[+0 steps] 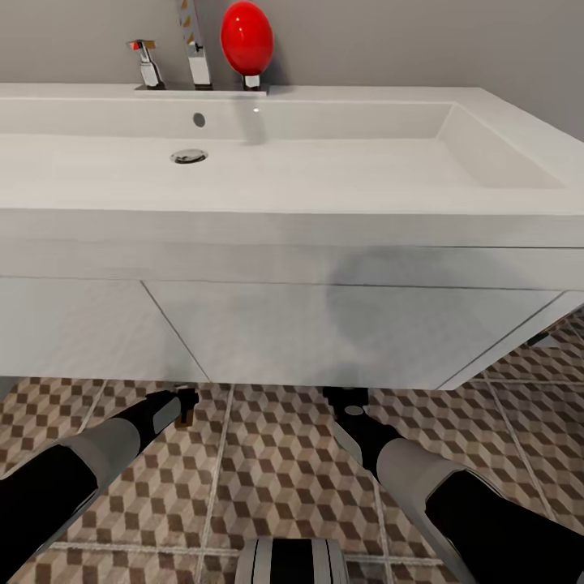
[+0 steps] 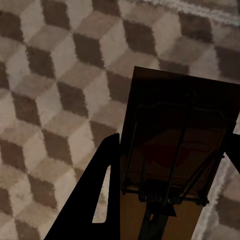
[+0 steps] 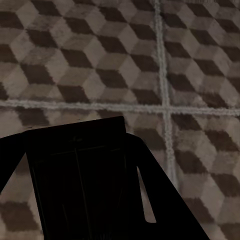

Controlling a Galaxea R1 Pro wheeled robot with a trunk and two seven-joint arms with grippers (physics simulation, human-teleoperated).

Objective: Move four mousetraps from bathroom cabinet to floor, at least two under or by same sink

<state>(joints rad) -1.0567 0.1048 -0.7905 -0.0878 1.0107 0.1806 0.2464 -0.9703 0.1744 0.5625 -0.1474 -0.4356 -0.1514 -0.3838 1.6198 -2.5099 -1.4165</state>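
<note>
Below the wide white rectangular sink [image 1: 284, 162], each end effector pinches a small brown wooden mousetrap [image 2: 175, 150]: light, stiff, best held by its edges.

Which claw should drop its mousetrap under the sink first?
Either, slight edge left: the left claw and right claw both hold a mousetrap over floor at the sink front; left's shows clearer.

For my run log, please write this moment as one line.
place: facing sink | left end effector: holds mousetrap over bathroom floor | right end effector: holds dark slab, probably mousetrap
</note>
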